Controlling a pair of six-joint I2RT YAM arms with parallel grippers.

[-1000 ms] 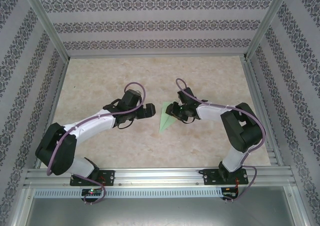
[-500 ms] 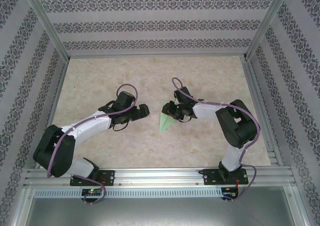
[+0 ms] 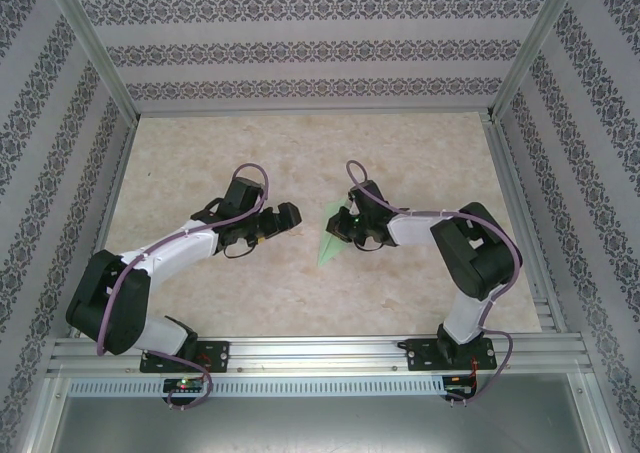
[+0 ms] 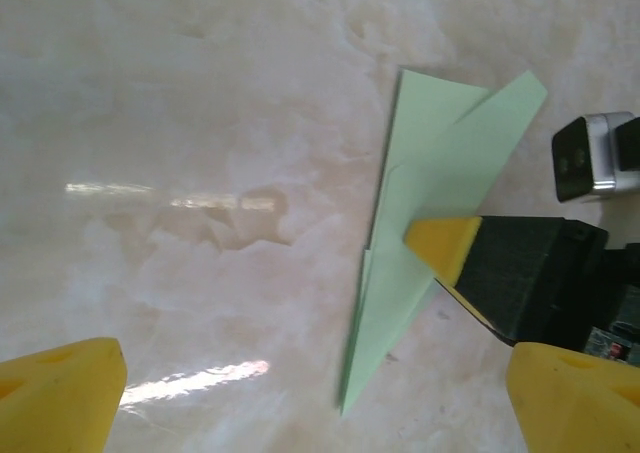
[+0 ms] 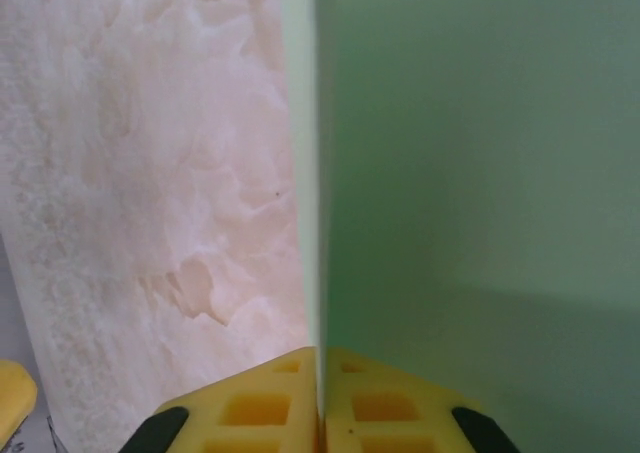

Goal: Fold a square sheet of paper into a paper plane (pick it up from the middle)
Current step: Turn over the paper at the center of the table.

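Yellow pads of the right gripper (image 5: 319, 368) pressed tight together at the bottom centre of the right wrist view, clamped on an upright edge of the pale green paper plane (image 5: 470, 173). Green paper rising from that pinch and covering the right half of the frame. Mottled beige table (image 5: 150, 173) down the left half.

In the left wrist view, one yellow fingertip (image 4: 443, 245) of that same gripper right of centre, at the right-hand edge of the paper plane (image 4: 420, 203). A narrow dart with overlapping folded layers, blunt end toward the upper right, sharp point toward the bottom centre, against the glossy table (image 4: 180, 93). Impossible to tell whether raised off the surface at the pinch.

Left gripper (image 4: 315, 401) spread wide, yellow fingers in the two lower corners of the frame, touching nothing.

In the top view, right gripper (image 3: 341, 225) at mid-frame on the upper end of the paper plane (image 3: 326, 245). Left gripper (image 3: 290, 216) just to the left, apart from the paper. Point of the dart aimed toward the lower edge of the frame.
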